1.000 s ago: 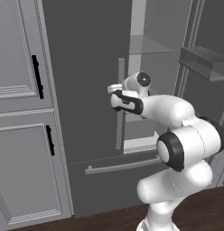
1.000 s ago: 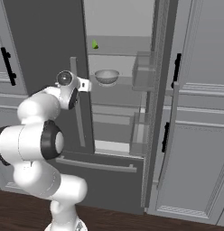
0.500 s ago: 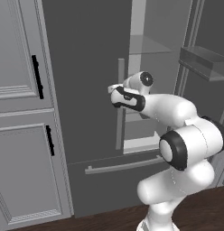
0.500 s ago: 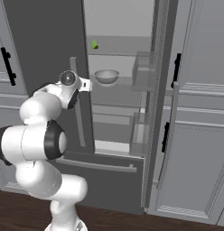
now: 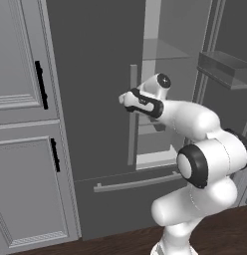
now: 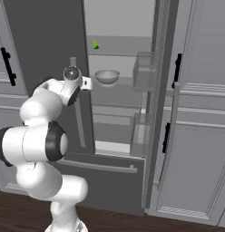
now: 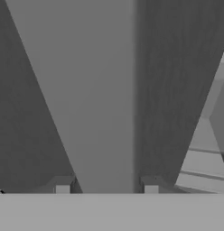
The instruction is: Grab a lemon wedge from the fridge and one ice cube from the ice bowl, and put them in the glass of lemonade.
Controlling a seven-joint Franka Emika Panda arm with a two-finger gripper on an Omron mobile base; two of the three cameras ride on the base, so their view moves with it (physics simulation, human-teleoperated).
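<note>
Kitchen cabinets flank the fridge (image 6: 119,41); right door open. Gripper (image 7: 107,187) is clamped around the left door's bar handle (image 7: 93,94). Lemon wedge (image 6: 95,44) is seen on an upper shelf, bowl (image 6: 107,77) below it.

Even, soft rendered light with no glare and only faint shadows. The fridge (image 6: 119,68) interior reads paler than its dark door. Base views are sharp edge to edge. The hand view is flat grey, low in contrast, slightly soft up close.
</note>
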